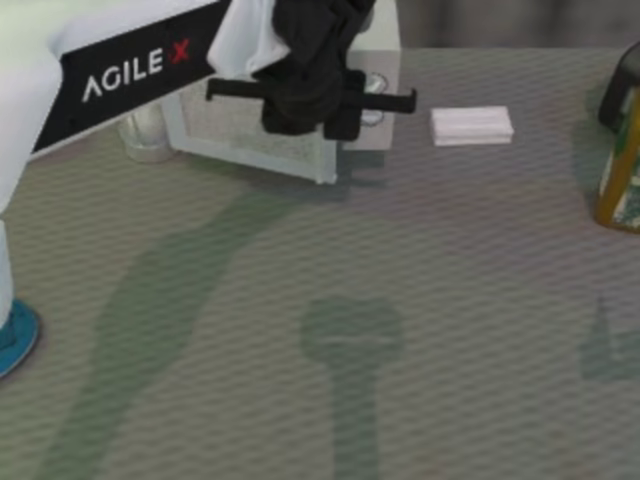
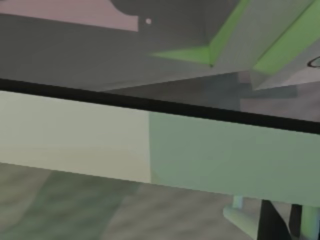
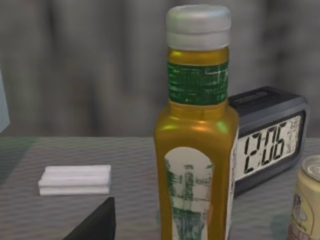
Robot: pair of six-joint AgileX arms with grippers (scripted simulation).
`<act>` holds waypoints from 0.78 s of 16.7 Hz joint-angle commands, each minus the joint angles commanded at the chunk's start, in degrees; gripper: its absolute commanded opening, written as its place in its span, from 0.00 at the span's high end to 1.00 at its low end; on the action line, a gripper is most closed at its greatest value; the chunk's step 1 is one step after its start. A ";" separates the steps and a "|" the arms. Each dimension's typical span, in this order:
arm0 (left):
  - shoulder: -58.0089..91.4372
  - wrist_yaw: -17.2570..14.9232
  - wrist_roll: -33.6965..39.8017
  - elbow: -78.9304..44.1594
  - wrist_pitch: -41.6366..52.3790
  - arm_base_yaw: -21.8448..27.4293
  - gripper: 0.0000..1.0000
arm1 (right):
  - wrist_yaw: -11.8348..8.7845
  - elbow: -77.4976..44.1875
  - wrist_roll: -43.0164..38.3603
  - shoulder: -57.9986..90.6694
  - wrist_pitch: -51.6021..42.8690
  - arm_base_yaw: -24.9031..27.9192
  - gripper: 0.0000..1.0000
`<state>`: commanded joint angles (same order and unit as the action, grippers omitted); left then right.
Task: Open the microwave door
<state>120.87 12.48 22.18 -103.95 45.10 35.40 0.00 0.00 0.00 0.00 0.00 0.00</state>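
The left gripper [image 1: 312, 100] sat right over the front of the microwave [image 1: 385, 40] at the table's far left. The microwave door [image 1: 255, 135] was swung out a bit (speckled window showing). I couldn't tell how far the fingers were spread, maybe on the handle. A small white block [image 1: 472, 125] lay just beside it.

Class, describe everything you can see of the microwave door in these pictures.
The microwave door is a flat, pale grey-white panel with a speckled grey window. In the top view it stands swung partly out from the microwave, its free edge toward the table's front. The left gripper hangs over it, hiding its upper part; contact cannot be judged.
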 joint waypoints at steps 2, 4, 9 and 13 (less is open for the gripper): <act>0.00 0.00 0.00 0.00 0.00 0.00 1.00 | 0.00 0.00 0.00 0.00 0.00 0.00 0.00; 0.00 0.00 0.00 0.00 0.00 0.00 1.00 | 0.00 0.00 0.00 0.00 0.00 0.00 0.00; -0.56 -0.66 -0.53 0.92 -0.53 0.25 1.00 | 0.00 0.00 0.00 0.00 0.00 0.00 0.00; -3.88 -2.51 -4.68 6.28 -2.86 -0.65 1.00 | 0.00 0.00 0.00 0.00 0.00 0.00 0.00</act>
<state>116.99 9.96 17.49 -97.67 42.24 34.75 0.00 0.00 0.00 0.00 0.00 0.00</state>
